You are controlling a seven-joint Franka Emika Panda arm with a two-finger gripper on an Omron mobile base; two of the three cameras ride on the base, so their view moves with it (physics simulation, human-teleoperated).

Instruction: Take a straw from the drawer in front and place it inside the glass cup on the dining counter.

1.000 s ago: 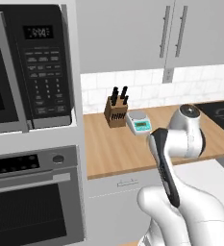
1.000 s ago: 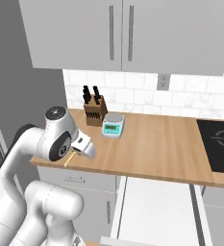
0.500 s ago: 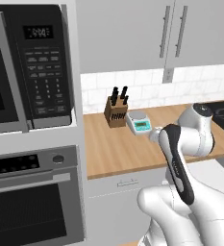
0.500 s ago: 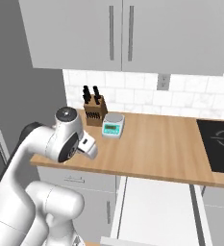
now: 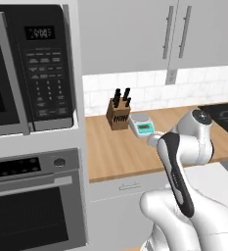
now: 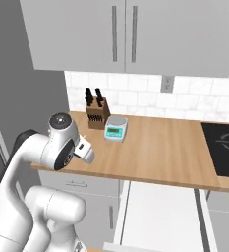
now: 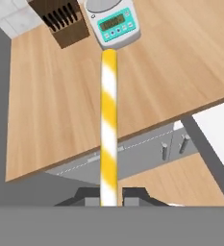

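1. Light-wood worktop point(image 6: 160, 147) under grey wall cabinets point(image 6: 126, 34), white tile behind; black microwave point(image 5: 30, 68) over oven point(image 5: 32, 206) on the left.
2. Wooden knife block point(image 6: 97, 114) beside small white kitchen scale point(image 6: 116, 129).
3. Gripper point(image 7: 108, 197) clamped on yellow-and-white striped straw point(image 7: 108, 129), held above the worktop edge.
4. Since earlier, the arm has swung rightward; block and scale unmoved.

We count one straw point(image 7: 108, 126), striped yellow and white, one knife block point(image 5: 117, 115) with several dark handles too small to number, and one kitchen scale point(image 6: 115, 129). There is one wooden worktop point(image 6: 170, 147), one microwave point(image 5: 30, 83), one oven point(image 5: 34, 196) below it, and one dark cooktop point(image 6: 226, 146). We see two upper cabinet doors point(image 6: 121, 39), each with one vertical handle, and one wall outlet point(image 6: 166, 84).
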